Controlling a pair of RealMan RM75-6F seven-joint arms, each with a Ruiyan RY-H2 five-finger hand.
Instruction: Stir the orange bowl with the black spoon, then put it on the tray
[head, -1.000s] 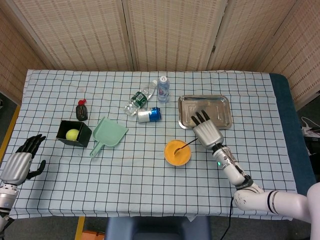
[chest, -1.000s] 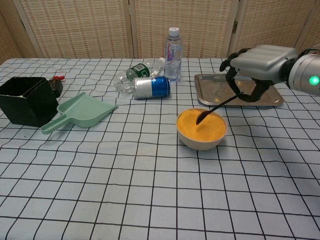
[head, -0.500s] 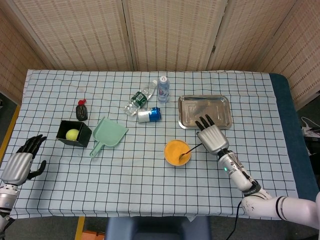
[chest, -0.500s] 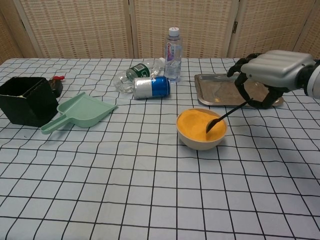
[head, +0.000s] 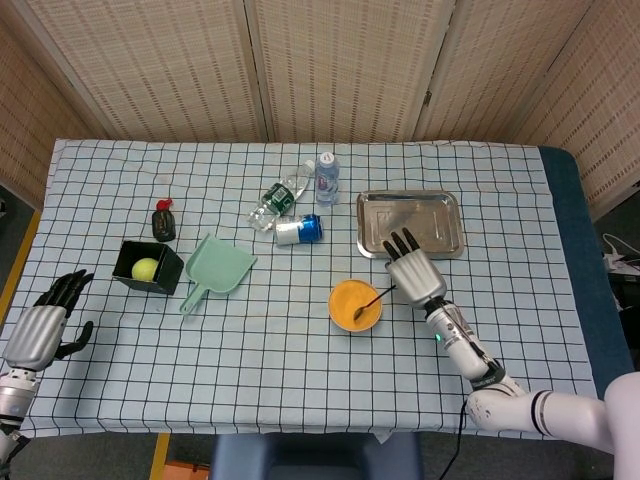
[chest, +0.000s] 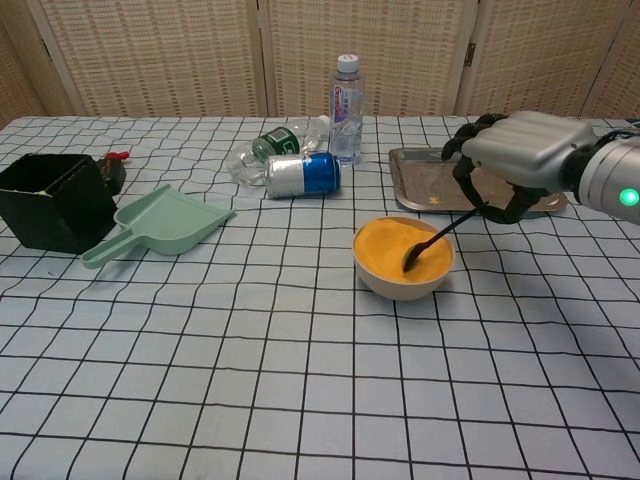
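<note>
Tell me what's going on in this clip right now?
The right hand holds the black spoon by its handle, with the spoon's head dipped in the orange bowl, so the stirring step is under way. The tray sits just behind the bowl with no spoon on it yet. The left hand rests at the table's near left corner, holding nothing. The can, bottles, dustpan and black box lie off to the left.

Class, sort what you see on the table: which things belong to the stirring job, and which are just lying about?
Job: spoon, held by the right robot hand; bowl; tray.

Lying about: dustpan, black box with a yellow ball, can, two bottles.
</note>
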